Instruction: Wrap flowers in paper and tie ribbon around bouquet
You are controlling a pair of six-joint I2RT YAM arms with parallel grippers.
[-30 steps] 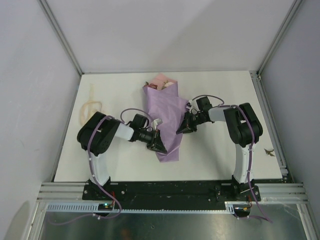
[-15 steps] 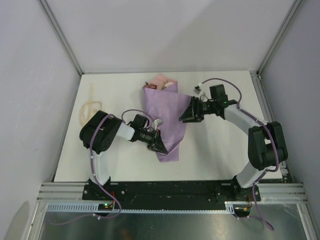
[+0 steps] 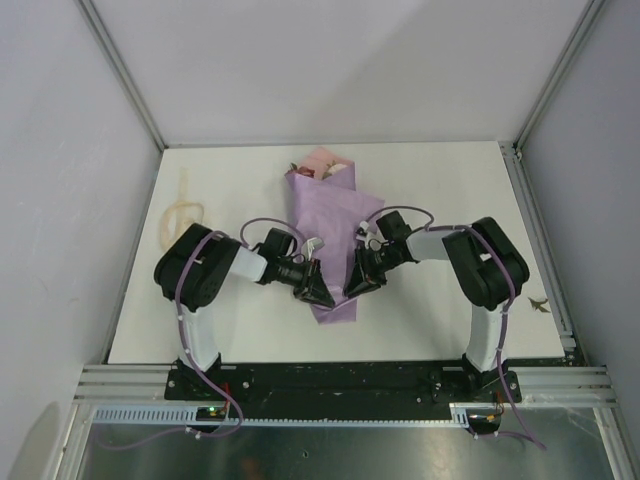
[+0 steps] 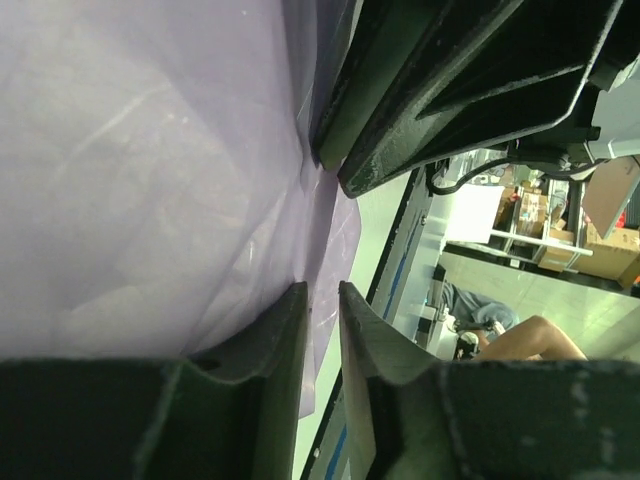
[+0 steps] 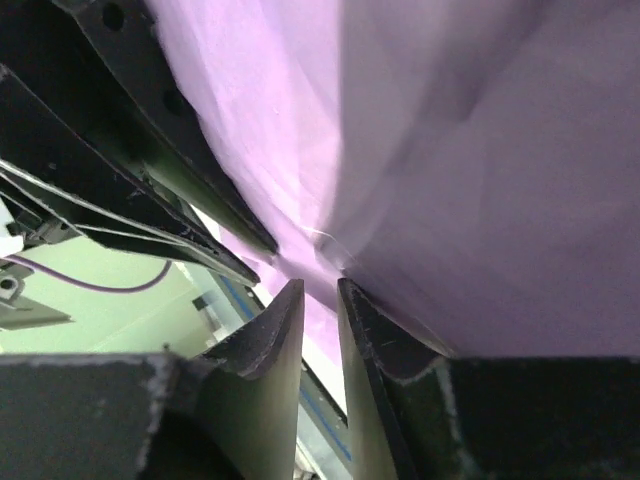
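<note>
Bouquet (image 3: 328, 245): lies flat on the white table (image 3: 450, 320) at the centre of the overhead frame. Its wide mouth points to the upper edge and its narrow end to the lower edge.
Paper (image 3: 338, 212): lilac face outward, wrapped into a cone with loose creases. It fills most of both wrist views.
Pink flap (image 3: 326, 158): stands out past the mouth at the top of the cone.
Flowers (image 3: 312, 173): pale pink and dark red heads show at the mouth, left of the flap. The stems are hidden inside the cone.
Left gripper (image 3: 322, 296): against the left side of the narrow end, touching the paper.
Left fingers (image 4: 272, 335): close together with only a thin slit between them. A lilac edge runs into the slit, but I cannot tell whether it is clamped.
Right gripper (image 3: 347, 290): against the right side of the narrow end, facing the left one, with the tips just beside each other.
Right fingers (image 5: 268, 335): a thin slit between them and a fold of paper at the tips. Whether they grip it cannot be told.
Ribbon (image 3: 182, 213): cream strip in a loose loop at the upper left of the table, well apart from the cone but right by the left arm.
</note>
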